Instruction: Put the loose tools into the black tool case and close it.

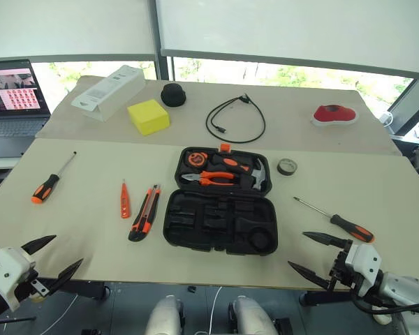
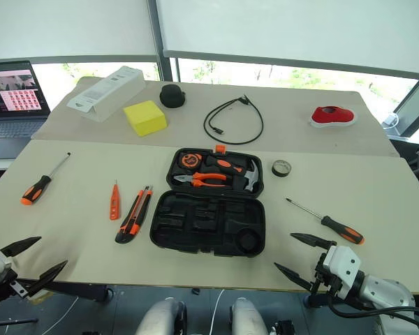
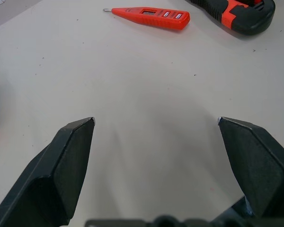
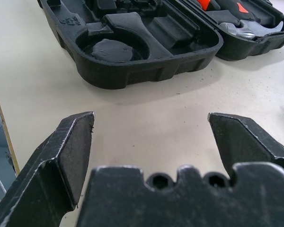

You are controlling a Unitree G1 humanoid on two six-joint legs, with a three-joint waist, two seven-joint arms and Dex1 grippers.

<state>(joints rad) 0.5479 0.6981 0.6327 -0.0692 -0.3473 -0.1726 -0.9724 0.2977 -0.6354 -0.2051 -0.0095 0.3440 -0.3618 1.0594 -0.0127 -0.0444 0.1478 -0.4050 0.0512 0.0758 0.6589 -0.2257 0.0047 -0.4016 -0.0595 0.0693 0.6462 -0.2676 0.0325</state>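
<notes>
I have both arms low at the tabletop's (image 1: 91,244) near edge, left tool (image 1: 52,258) and right tool (image 1: 314,255) spread wide, grasping nothing.

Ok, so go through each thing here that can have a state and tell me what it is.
black tool case: open, lying flat, near half's recesses empty
laptop: lid up, screen on
utility knife: loose on table
tape roll: lying flat outside case
left gripper: jaws open, empty
right gripper: jaws open, empty
</notes>
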